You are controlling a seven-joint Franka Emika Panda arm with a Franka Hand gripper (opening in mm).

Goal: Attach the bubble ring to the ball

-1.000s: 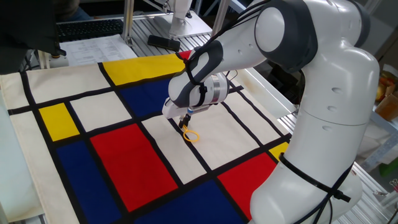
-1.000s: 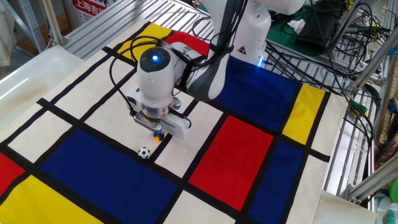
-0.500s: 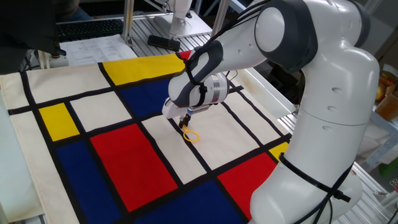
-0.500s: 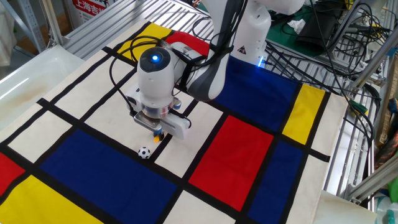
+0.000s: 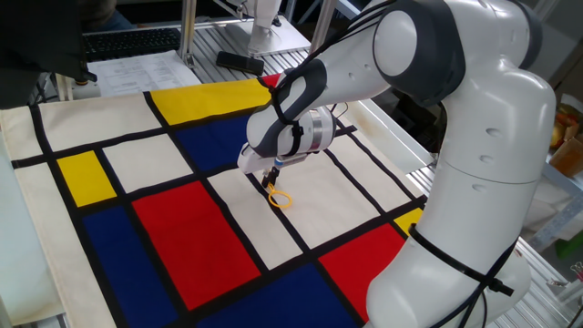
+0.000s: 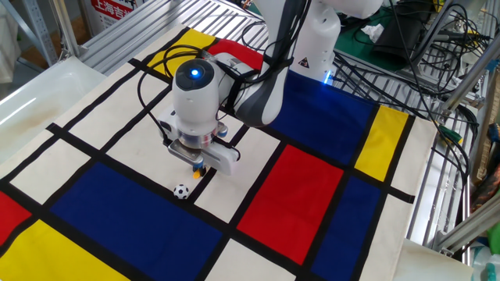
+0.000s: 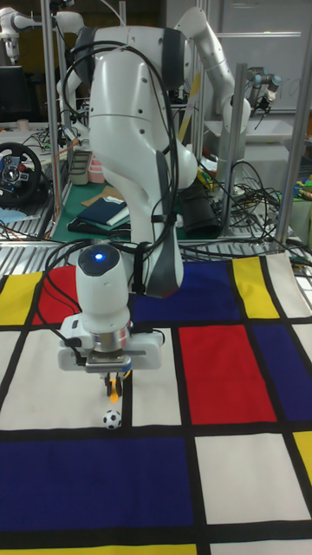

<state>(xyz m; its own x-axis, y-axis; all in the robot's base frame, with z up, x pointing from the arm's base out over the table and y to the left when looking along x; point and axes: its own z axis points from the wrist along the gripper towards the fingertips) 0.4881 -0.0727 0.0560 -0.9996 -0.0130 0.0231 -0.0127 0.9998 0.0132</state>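
At the left of the tall fixed view, the gripper (image 7: pixel 113 382) points straight down over a white panel of the colour-block cloth (image 7: pixel 225 460), its narrow black fingers (image 7: pixel 109 383) drawn close together around the orange stem of the bubble ring (image 7: pixel 120 376). The ball (image 7: pixel 111 419) sits on the cloth just below the fingertips in the frame, near but apart from them, at the edge of a black stripe above a blue panel.

In the other fixed view, the gripper (image 6: pixel 200 169) hangs left of centre beneath the white wrist with its lit blue ring. A bit of orange shows between the fingers, so the claw is nearly closed on the bubble ring's (image 6: pixel 201 171) handle; the loop itself is hidden here. The ball (image 6: pixel 181 191) lies lower left of the fingertips, near them, on the white strip beside a blue rectangle.

In one fixed view, near the middle of the frame, the gripper (image 5: pixel 270 181) holds the bubble ring (image 5: pixel 281 199) by its stem, and the yellow-orange loop lies low over a white panel, to the lower right of the fingers. Whether the loop touches the cloth (image 5: pixel 182 228) cannot be told. The ball cannot be seen in this view.
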